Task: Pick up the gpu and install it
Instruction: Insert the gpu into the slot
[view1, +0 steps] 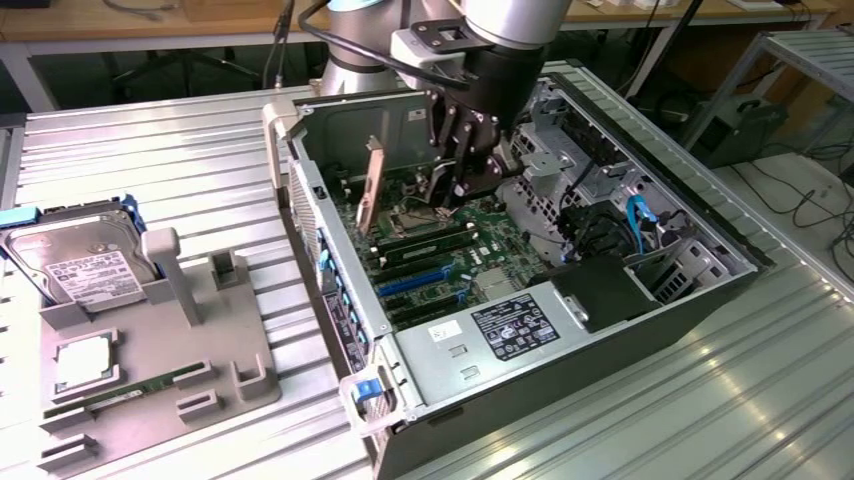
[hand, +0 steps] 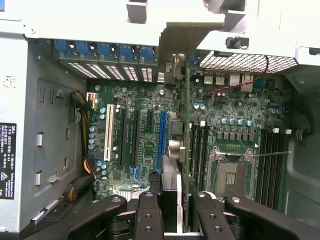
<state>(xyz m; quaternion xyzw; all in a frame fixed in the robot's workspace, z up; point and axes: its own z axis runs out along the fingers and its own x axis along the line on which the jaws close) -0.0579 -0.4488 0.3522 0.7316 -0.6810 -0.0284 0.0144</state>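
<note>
The gpu (view1: 375, 186) is a thin green card with a pale bracket strip at one end. It hangs upright inside the open computer case (view1: 694, 300), above the motherboard (view1: 454, 255). My gripper (view1: 454, 185) is shut on its top edge. In the wrist view the gpu (hand: 186, 125) shows edge-on between my black fingers (hand: 147, 212). It lies alongside the blue expansion slot (hand: 161, 140), with its bracket end toward the rear slot openings (hand: 130, 72). I cannot tell whether the card touches the board.
A white slot (hand: 108, 132), a CPU socket (hand: 231, 175) and black cables lie on the board. The power supply (view1: 507, 325) fills the case's near end. At the exterior view's left, a grey fixture (view1: 200, 350) holds a hard drive (view1: 80, 262) and a memory stick (view1: 127, 392).
</note>
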